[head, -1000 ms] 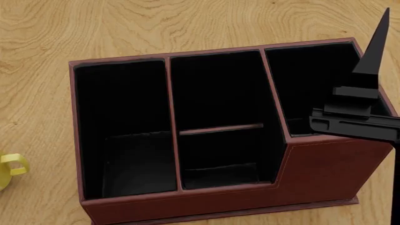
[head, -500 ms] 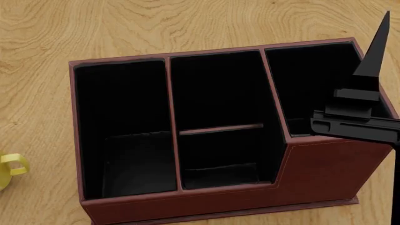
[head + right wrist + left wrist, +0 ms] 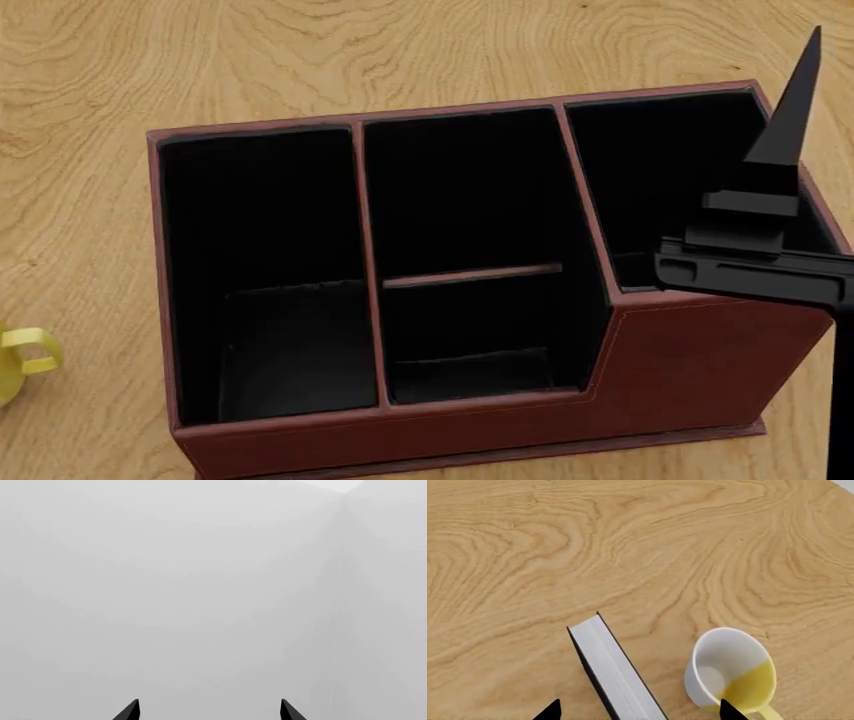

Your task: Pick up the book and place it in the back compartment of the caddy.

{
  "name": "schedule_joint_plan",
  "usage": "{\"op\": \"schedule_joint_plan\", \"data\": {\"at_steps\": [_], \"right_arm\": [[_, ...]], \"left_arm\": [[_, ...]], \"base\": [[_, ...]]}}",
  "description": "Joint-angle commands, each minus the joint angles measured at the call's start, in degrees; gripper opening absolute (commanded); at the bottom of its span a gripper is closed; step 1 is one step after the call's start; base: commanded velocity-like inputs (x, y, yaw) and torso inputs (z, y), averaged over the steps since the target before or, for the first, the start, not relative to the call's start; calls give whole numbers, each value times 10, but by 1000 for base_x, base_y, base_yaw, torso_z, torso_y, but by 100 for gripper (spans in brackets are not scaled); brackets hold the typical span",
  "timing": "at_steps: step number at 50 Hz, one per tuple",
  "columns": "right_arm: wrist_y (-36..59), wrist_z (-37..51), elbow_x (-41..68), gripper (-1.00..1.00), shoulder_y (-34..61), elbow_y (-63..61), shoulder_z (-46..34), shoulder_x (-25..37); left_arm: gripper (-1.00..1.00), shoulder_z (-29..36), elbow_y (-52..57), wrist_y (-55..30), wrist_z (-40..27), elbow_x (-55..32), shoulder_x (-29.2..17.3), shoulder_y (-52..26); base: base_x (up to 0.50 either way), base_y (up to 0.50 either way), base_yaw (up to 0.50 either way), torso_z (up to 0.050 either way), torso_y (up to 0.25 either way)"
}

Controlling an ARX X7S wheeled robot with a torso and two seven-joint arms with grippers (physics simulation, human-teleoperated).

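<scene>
Wood-grain table (image 3: 627, 545) fills the left wrist view, and on it the book (image 3: 616, 672) stands on edge, white page edges up, between the spread tips of the left gripper (image 3: 639, 711), whose jaws are released and touch nothing. Just outside one tip stands the yellow-and-white mug (image 3: 730, 672) upright, close to the book but apart from it. From the head view, the caddy (image 3: 694, 350) sits on the table with its back compartment (image 3: 461, 195) behind the thin crossbar (image 3: 471, 275). The right gripper (image 3: 209, 710) is raised beside the caddy's right end, jaws parted and holding nothing, facing a pale wall.
</scene>
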Motion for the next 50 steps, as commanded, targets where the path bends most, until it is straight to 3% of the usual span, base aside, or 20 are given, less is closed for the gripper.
{"op": "schedule_joint_plan", "data": {"at_steps": [1, 50], "right_arm": [[3, 3, 0, 100, 4, 0, -6, 2], [6, 14, 3, 100, 13, 2, -22, 11]], "left_arm": [[100, 31, -43, 46, 29, 36, -9, 16], [100, 82, -185, 173, 95, 116, -29, 48]], "base": [[0, 0, 0, 0, 0], [0, 0, 0, 0, 0]]}}
